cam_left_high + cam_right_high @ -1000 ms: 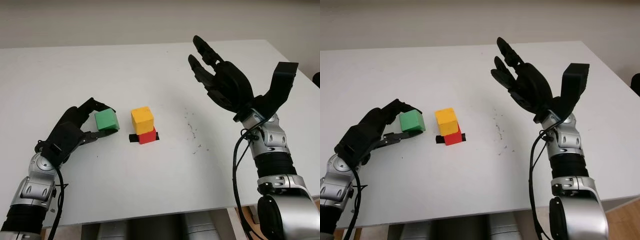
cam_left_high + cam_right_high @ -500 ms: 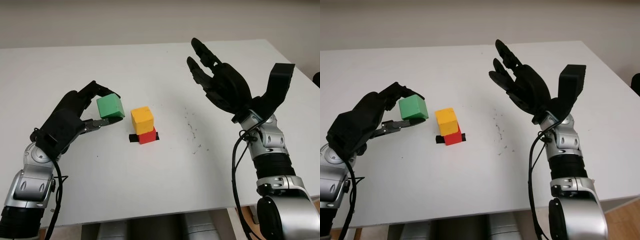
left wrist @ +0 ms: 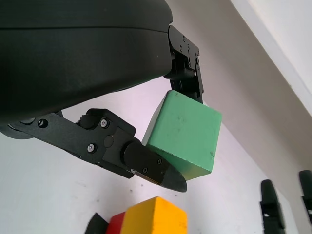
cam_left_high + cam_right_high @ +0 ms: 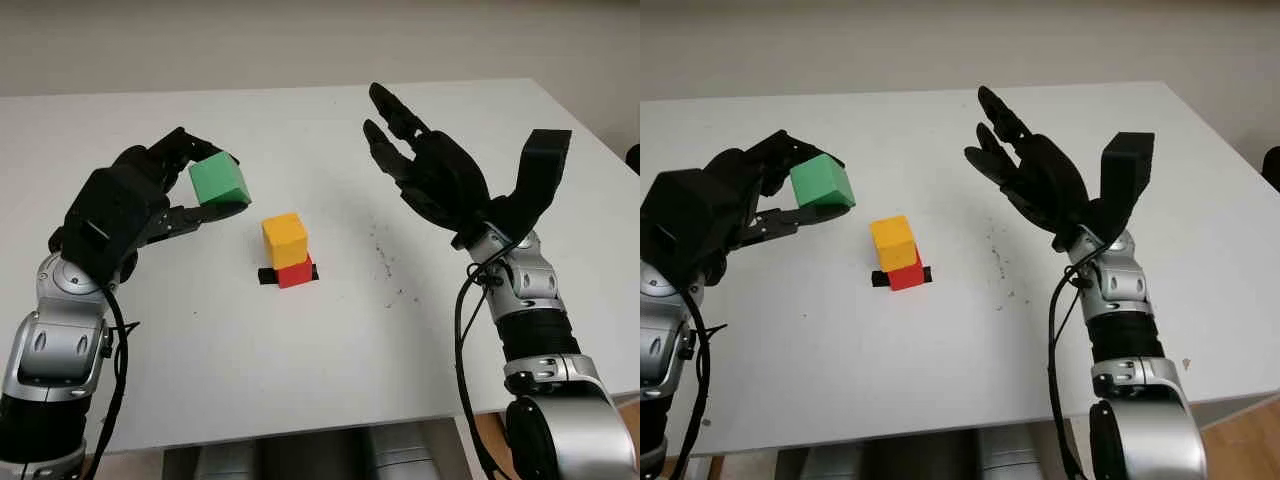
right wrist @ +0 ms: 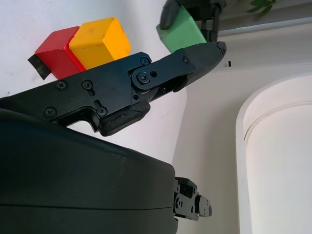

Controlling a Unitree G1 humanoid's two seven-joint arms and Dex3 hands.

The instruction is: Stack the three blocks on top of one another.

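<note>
My left hand (image 4: 190, 180) is shut on the green block (image 4: 218, 182), which hangs in the air left of and above the stack. A yellow block (image 4: 285, 240) sits on a red block (image 4: 295, 271), and the red one stands on a black tape mark (image 4: 266, 276) at the table's middle. In the left wrist view the green block (image 3: 184, 134) is pinched between the fingers, with the yellow block (image 3: 156, 219) below it. My right hand (image 4: 425, 170) is open, raised above the table to the right of the stack.
The white table (image 4: 300, 350) reaches a pale wall at the back. Small dark specks (image 4: 385, 262) mark the surface right of the stack. The table's right edge runs well to the right of my right arm.
My left hand has lifted the green block off the table and carried it upward. My right hand has drifted a little left toward the stack.
</note>
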